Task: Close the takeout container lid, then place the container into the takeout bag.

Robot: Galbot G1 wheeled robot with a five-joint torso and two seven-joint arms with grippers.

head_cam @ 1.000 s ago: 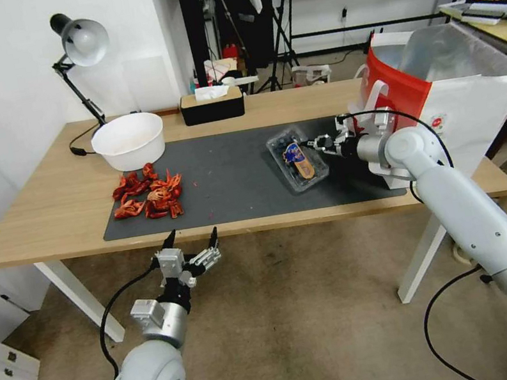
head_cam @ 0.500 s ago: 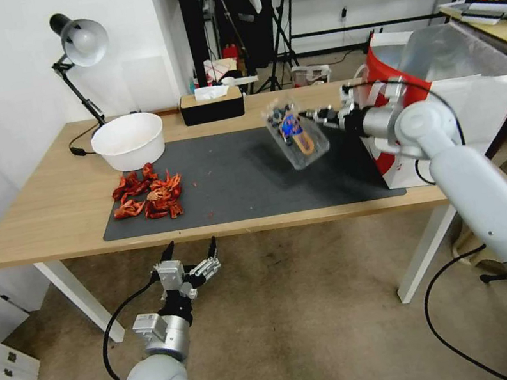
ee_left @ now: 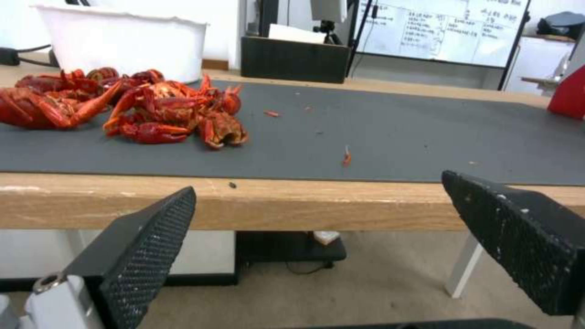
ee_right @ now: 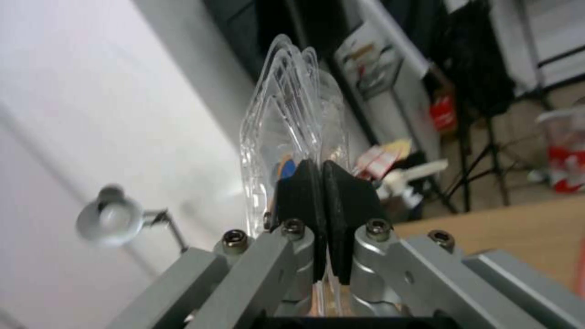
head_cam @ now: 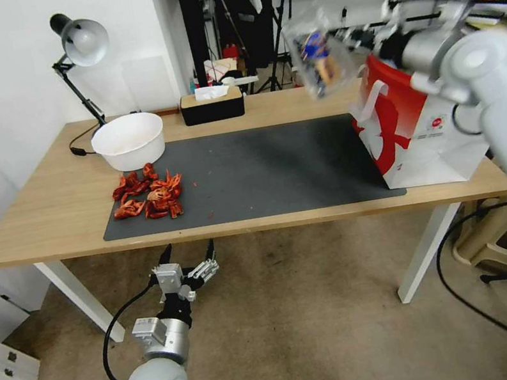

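Our right gripper (ee_right: pixel 321 183) is clenched on the rim of the takeout container (head_cam: pixel 321 57), at 10 o'clock from the takeout bag (head_cam: pixel 414 124). It looks light, thin and slippery, so we judge the rim the best hold. Our left gripper (head_cam: pixel 187 253) hangs released in front of the table (head_cam: pixel 44 218).

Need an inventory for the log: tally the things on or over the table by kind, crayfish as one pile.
Container, held in the right end effector: 1
Bag: 1
Bowl: 1
Crayfish pile: 1
Lamp: 1
Tissue box: 1
Mat: 1
Total: 7

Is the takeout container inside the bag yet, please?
Not yet: the right gripper holds the takeout container in the air, beside the takeout bag.
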